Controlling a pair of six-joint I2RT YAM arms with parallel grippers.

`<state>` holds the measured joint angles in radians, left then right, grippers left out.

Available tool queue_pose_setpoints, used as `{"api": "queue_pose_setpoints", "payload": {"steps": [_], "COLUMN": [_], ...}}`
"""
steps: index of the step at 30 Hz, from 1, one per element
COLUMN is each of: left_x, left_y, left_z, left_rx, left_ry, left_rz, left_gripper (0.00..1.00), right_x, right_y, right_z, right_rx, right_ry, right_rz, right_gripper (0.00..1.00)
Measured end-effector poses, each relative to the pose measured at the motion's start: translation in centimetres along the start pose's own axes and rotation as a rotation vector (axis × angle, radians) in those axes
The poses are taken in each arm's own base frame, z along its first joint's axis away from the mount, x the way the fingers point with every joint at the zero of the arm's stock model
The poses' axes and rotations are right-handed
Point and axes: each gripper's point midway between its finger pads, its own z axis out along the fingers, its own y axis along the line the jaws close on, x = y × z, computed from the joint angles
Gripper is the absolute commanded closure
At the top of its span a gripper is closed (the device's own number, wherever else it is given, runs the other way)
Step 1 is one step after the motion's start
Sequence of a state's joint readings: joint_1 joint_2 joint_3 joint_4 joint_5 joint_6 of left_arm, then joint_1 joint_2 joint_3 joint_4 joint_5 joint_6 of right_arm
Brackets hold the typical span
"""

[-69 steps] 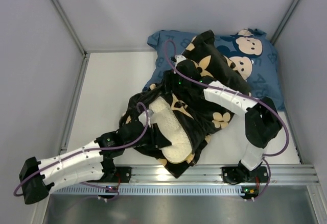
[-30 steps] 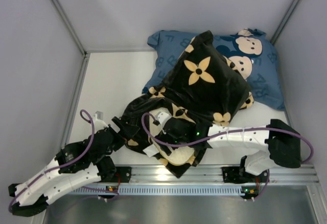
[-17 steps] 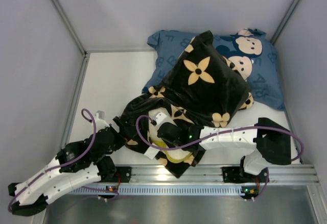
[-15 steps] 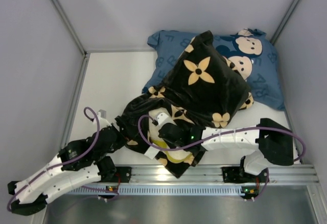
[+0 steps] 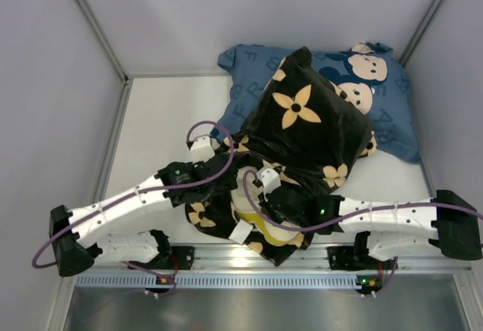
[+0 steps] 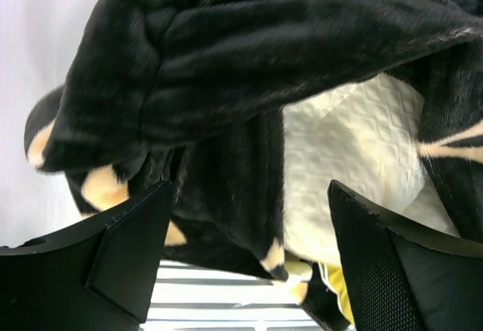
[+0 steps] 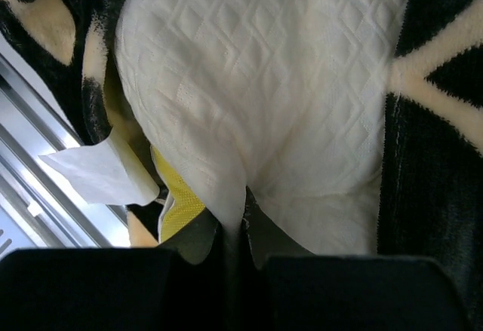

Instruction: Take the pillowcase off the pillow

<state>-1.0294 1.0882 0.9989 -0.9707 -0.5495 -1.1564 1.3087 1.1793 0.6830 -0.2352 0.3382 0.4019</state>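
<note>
White flat table point(image 5: 166, 127) is carrying a blue letter-printed pillow with cartoon mice point(image 5: 392, 112) at far right. A black plush pillowcase with tan flower motifs point(image 5: 309, 120), part-covering a cream quilted pillow point(image 7: 264, 82), is lying near centre, its far end resting on the blue one.

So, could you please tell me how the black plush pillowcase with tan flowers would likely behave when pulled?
Probably floppy: the black plush pillowcase hangs in loose folds over the cream quilted pillow. Its fuzzy pile likely grips well rather than slipping. Likely light: thin fabric, crumpled in soft heaps.
</note>
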Motion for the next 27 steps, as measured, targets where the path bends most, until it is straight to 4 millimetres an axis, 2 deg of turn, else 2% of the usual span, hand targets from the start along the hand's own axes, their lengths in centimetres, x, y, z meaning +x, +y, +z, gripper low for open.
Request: {"api": "queue_pose_setpoints", "payload": {"steps": [5,9,15,18,19,22,23,25,27], "left_x": [0.1,1.0,2.3,3.0,3.1,3.7,3.9,4.4,5.0], "left_y": [-0.9,-0.7,-0.7,-0.9,-1.0,-1.2,-1.1,-0.8,-0.1], "left_z": [1.4,2.5,3.4,3.8,4.0,4.4,4.5,4.8,4.8], "left_rx": [-0.053,-0.097,-0.088,-0.069,-0.064,-0.054,-0.054,-0.054,-0.053], "left_ry": [0.006,0.029,0.064,0.083,0.088,0.103,0.108,0.116,0.125], "left_rz": [0.067,0.111,0.136,0.144,0.146,0.151,0.153,0.156,0.147], "left_gripper": [0.21,0.33,0.38,0.53,0.61,0.79,0.92,0.99,1.00], "right_x": [0.3,0.3,0.0,0.2,0.3,0.3,0.3,0.3,0.3], "right_y": [-0.2,-0.4,-0.5,-0.6,-0.6,-0.7,-0.8,-0.9,-1.1], "right_z": [-0.6,-1.1,-1.8,-1.9,-1.9,-2.0,-2.0,-2.2,-2.4], "right_rx": [-0.007,-0.012,-0.021,-0.018,-0.017,-0.015,-0.012,-0.005,0.001], "right_ry": [-0.010,-0.016,-0.032,-0.024,-0.022,-0.021,-0.021,-0.021,-0.022], "right_rz": [0.019,0.028,0.033,0.030,0.029,0.029,0.029,0.029,0.029], "right_gripper": [1.00,1.00,1.00,1.00,1.00,1.00,1.00,1.00,1.00]}}
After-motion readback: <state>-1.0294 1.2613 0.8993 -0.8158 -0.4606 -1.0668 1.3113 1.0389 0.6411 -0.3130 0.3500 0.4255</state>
